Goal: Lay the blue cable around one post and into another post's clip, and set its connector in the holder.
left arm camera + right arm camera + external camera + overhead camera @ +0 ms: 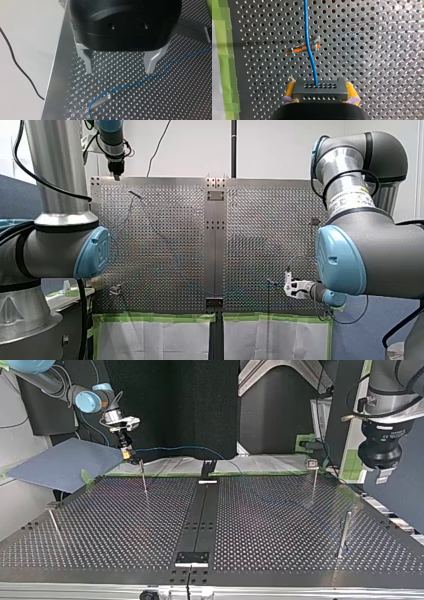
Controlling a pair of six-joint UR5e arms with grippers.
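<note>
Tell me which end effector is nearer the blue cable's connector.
Right. My right end effector is shut on the connector; my left end effector hangs open above a post far across the table.

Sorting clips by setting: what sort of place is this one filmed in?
Probably a robotics lab test bench: a perforated metal table with thin posts, my left arm and my right arm at its sides, and my right hand holding a blue cable by its connector.

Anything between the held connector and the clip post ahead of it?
Only blue cable over bare table, from connector to clip post. Right wrist view.
</note>
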